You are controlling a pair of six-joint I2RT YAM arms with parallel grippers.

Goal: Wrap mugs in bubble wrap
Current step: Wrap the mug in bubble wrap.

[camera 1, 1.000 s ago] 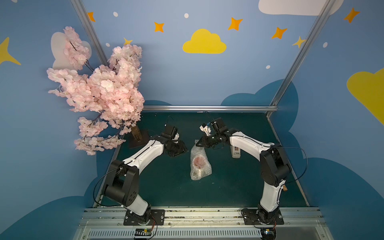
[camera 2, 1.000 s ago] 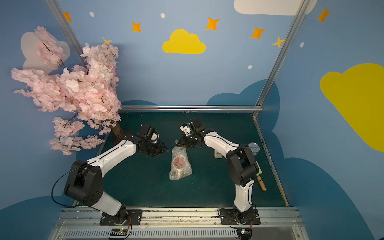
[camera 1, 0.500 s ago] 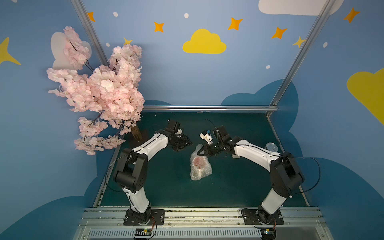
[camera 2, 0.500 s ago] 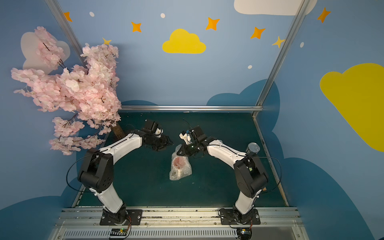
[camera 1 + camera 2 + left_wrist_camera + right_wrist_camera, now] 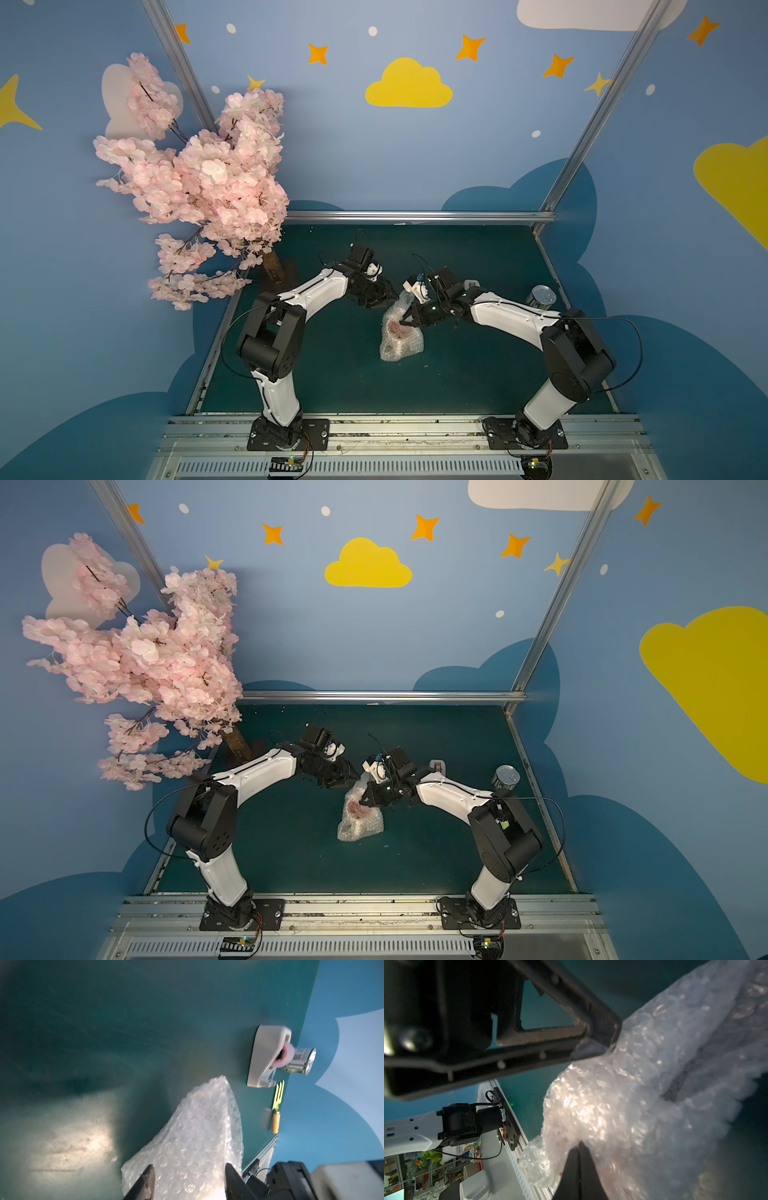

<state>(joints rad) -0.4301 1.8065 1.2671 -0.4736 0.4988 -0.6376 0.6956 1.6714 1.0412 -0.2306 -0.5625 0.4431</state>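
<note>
No legible text is found in any view. A printed label (image 5: 299,1057) with a QR-style code block is seen on the tin can (image 5: 302,1064), but it is too blurred to be read. Only a reddish patch of the mug (image 5: 398,328) is seen through the bubble wrap (image 5: 405,347); nothing is readable there.

Green table (image 5: 332,374) with bubble wrap (image 5: 402,338), can (image 5: 543,296)

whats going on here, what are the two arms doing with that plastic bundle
Both arms are at a mug bundled in bubble wrap on the green table. The right gripper, shut, has its tips in the wrap by the mug. The left gripper has its jaws apart around the wrap's raised end; whether they grip is unclear.
</note>
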